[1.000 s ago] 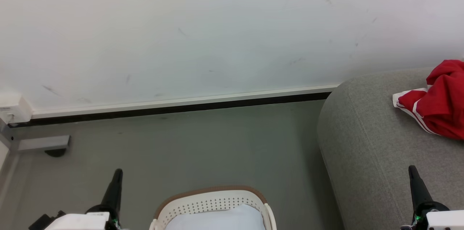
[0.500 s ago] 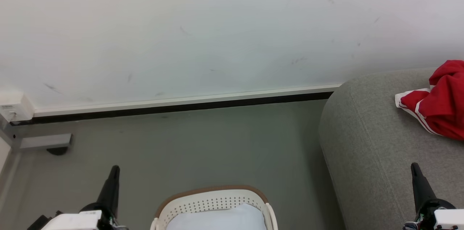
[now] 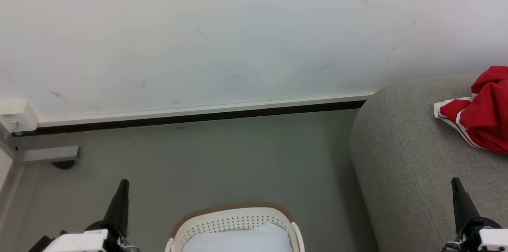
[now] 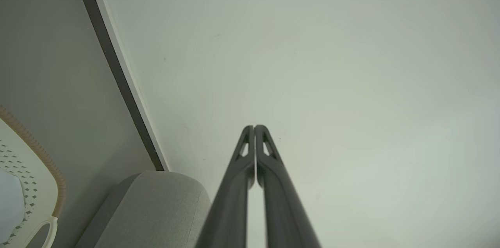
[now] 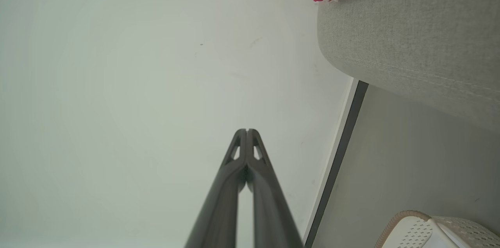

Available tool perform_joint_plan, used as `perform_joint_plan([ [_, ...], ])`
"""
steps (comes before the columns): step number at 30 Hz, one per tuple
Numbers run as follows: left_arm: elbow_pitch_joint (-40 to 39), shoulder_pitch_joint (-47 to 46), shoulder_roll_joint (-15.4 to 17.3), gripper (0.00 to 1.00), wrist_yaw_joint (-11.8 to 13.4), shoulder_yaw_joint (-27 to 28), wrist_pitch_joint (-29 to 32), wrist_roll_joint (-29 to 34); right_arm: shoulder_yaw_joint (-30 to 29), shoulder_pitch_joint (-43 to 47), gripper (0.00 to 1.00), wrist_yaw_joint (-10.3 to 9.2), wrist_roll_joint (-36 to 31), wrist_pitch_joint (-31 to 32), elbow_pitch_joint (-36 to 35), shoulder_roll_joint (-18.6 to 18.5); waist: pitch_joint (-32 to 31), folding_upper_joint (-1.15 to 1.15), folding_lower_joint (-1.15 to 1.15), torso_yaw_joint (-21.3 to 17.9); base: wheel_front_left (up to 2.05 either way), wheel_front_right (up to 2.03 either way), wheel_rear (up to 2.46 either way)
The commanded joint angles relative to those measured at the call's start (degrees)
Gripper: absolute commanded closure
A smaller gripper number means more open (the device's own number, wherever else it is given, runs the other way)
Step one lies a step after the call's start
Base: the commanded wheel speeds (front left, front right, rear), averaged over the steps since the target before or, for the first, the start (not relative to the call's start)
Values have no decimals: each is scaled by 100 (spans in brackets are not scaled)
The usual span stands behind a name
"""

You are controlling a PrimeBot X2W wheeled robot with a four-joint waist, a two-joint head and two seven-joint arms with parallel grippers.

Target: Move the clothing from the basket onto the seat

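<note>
Both tools are idle. The left gripper, at seven o'clock, and the right gripper, at five o'clock, have their long dark fingers pressed together on nothing. The clothing lies bunched on the seat at three o'clock, and the basket sits on the floor at six.

The risk I see is in any next reach. Fingers that go into the basket closed would shove cloth rather than pinch it, and a tip could catch in the perforated wall and tip the light plastic. Only the far end of the basket is visible, so a red piece could be overlooked.

The clothing is soft, bright red and white-striped, crumpled into folds. The seat is coarse grey weave with a rounded end and a stitched seam. The basket is cream, oval and brown-rimmed, with something pale and smooth inside — I cannot tell what.
</note>
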Motion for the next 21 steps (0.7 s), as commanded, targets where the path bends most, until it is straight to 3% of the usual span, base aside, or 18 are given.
perform_joint_plan([
  [1,-16,-55,10,100,-8,16,24,-79,-21,-69,100,-12,0,36,-24,-5,0,0,0,0,0,0,0],
  [21,-18,-54,10,100,-8,15,23,-80,-34,-70,100,-12,-18,33,-23,5,0,0,0,0,0,0,0],
])
